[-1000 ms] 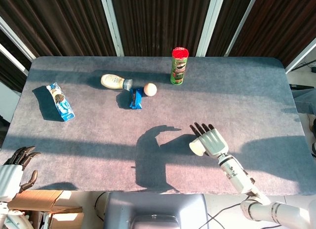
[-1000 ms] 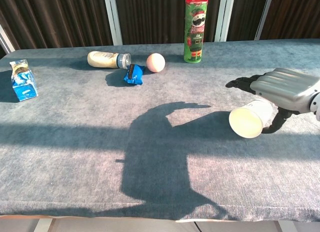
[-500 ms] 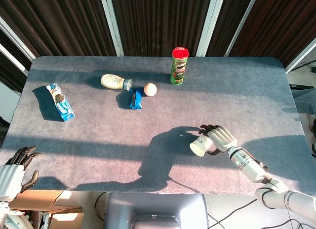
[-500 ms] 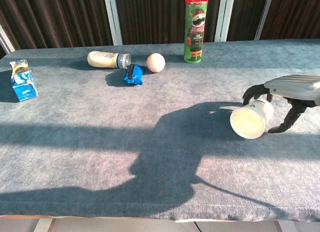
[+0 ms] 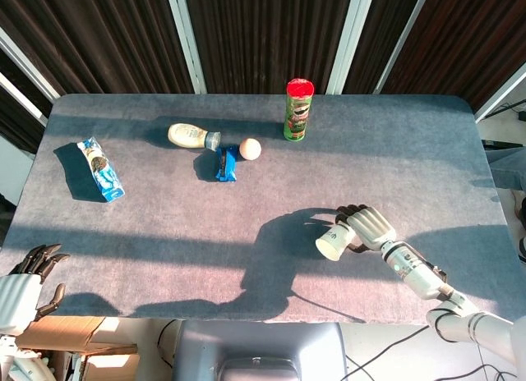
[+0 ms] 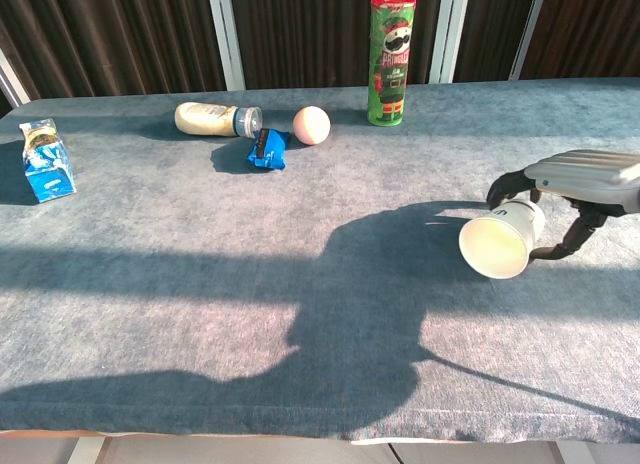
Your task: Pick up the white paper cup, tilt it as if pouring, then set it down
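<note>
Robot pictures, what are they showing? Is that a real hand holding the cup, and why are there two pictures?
It is a machine hand, not a person's. The robot has two arms with hands. Its right hand holds a white paper cup lying on its side on the table. Its left hand waits at the table's near edge, holding nothing.

Both pictures show the same moment. One camera sits on the robot's head and looks down; the other sits on its chest and looks across the grey table.

Also on the table: a green chips can standing up, a sauce bottle lying down, a small ball, a blue packet, and a blue-and-white snack bag.
</note>
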Tool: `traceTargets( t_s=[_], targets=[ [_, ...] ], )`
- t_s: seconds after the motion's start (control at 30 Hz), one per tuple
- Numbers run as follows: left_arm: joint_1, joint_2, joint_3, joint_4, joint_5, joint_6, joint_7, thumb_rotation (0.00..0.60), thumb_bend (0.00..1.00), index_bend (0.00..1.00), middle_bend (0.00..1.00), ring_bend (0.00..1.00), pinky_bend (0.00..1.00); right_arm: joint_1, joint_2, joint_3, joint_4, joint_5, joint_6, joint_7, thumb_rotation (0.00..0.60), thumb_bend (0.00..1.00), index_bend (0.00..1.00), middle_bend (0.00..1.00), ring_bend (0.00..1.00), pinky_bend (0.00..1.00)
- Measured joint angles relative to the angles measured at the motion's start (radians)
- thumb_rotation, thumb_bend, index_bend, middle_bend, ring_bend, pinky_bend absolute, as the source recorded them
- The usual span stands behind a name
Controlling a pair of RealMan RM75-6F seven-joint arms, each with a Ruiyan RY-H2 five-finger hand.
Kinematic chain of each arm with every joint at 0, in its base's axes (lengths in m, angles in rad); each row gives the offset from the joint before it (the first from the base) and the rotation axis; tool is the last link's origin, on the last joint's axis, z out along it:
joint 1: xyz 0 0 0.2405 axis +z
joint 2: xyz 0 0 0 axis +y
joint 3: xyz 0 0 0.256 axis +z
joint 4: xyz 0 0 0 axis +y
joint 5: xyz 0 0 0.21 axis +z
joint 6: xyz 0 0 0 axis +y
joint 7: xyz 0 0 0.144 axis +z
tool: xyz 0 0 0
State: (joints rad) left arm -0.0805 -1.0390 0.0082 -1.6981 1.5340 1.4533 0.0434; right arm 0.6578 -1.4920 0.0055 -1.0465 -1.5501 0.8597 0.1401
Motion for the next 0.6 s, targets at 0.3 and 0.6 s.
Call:
traceTargets(
  t_s=[0.3,0.6],
  targets=[
    [0.0,0.001,0.0,0.001,0.002,0.001,-0.004,0.6,0.46,0.26,0.14,0.11,0.33,0.003,-0.042,-0.016,0.058,-0.034,0.051,0.006,0.6,0.42,0.47,0.33,0.29,0.44],
    [0.001,0.001,0.003,0.001,0.003,0.0,-0.001,0.6,0.46,0.26,0.14,0.11,0.33,0.009,-0.06,-0.022,0.067,-0.043,0.07,-0.005,0.6,0.42,0.42,0.32,0.29,0.44]
  ],
)
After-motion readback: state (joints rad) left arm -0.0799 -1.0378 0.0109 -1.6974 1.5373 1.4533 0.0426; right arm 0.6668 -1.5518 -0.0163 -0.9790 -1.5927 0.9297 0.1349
